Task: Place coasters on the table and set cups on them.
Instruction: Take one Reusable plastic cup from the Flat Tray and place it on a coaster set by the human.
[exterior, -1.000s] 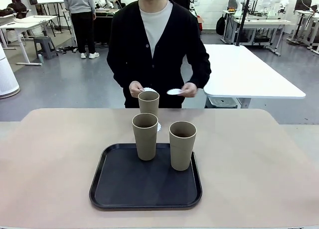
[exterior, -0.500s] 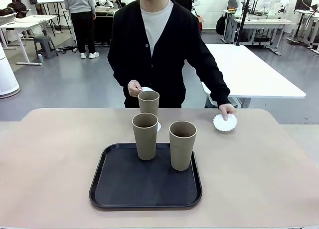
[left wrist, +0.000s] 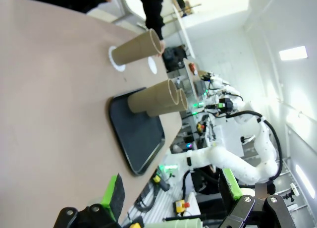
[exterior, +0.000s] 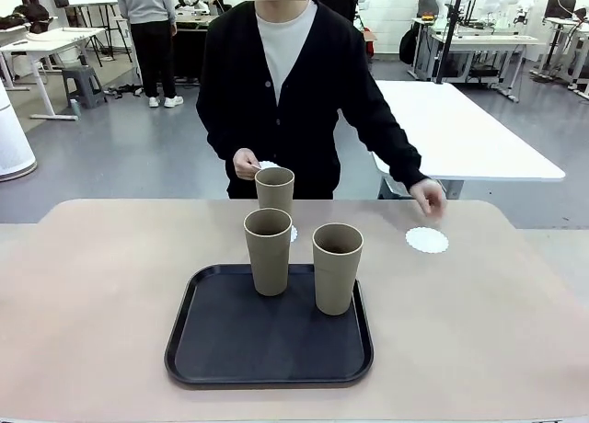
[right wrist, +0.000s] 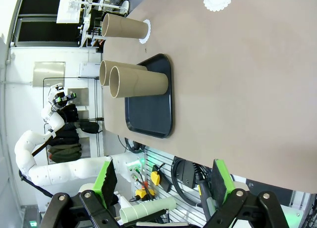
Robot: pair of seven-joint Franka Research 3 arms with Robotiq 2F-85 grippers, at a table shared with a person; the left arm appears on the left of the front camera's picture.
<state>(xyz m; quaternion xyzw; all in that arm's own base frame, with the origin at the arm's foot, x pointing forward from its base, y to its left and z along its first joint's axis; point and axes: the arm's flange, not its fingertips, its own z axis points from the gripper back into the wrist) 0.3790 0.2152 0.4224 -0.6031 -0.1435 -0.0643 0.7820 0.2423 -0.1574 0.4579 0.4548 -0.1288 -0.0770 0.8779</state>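
Tan table [exterior: 110, 285], three cups [exterior: 268, 251], perhaps three coasters [exterior: 427, 240]

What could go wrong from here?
The two cups on the tray stand close together, with a third cup right behind on its coaster; lifting one could topple a neighbour. The bare coaster lies loose on the table near the person's hand; a cup set down off-centre might slide it.
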